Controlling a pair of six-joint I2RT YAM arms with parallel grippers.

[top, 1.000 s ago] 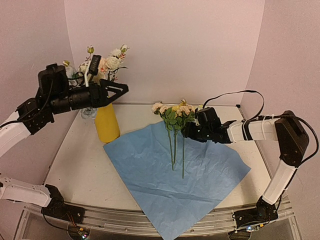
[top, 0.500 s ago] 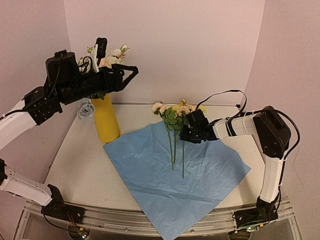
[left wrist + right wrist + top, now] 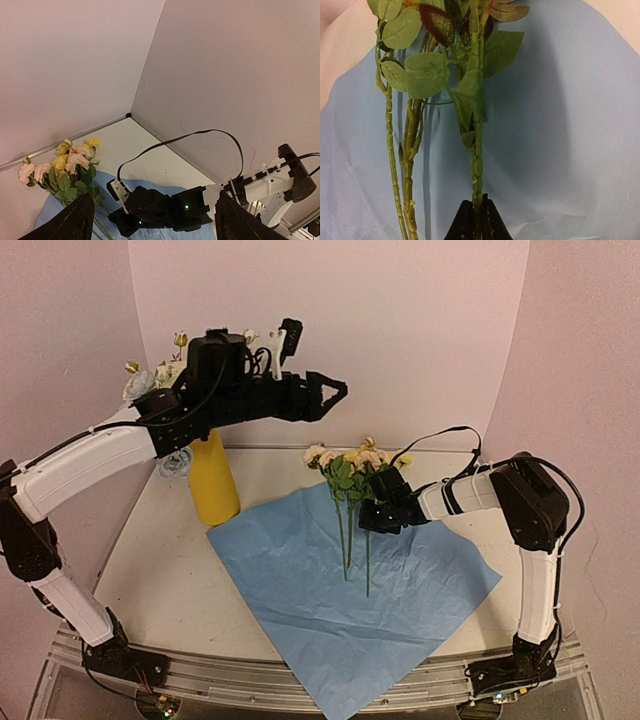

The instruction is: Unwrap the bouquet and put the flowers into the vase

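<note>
On the table [image 3: 160,570], blue wrapping paper [image 3: 400,610]: spread open and flat, with one corner hanging over the near edge. No ribbon is visible. The unwrapping step is judged complete.
Left arm: raised high over the back-left of the table, reaching across above the vase toward the centre.
Right arm: folded low, reaching in from the right side to the flowers.
Yellow vase [image 3: 213,485]: upright on bare table, just beside the left corner of the paper. Its mouth is hidden behind the left arm.
Other blooms [image 3: 150,380]: pale blue and cream heads show around the left arm above the vase. Their stems sit in the vase.
Flowers [image 3: 350,475]: lying on the paper, white, yellow and pink heads at its far corner, stems running toward the near edge. None of them is in the vase yet.
Left gripper [image 3: 338,392]: fingers spread wide with nothing between them, in the air, well apart from the flowers.
Right gripper [image 3: 477,220]: fingers drawn together and clamped on a single stem, below its leaves.
Single stem [image 3: 477,165]: the rightmost of the group, near its neighbours. Whether it is raised off the paper cannot be told.
Progress: the wrap is off and the first stem is gripped. Remaining, as judged: lift that stem, carry it left to the vase, insert it upright, then repeat for the stems left on the paper.
</note>
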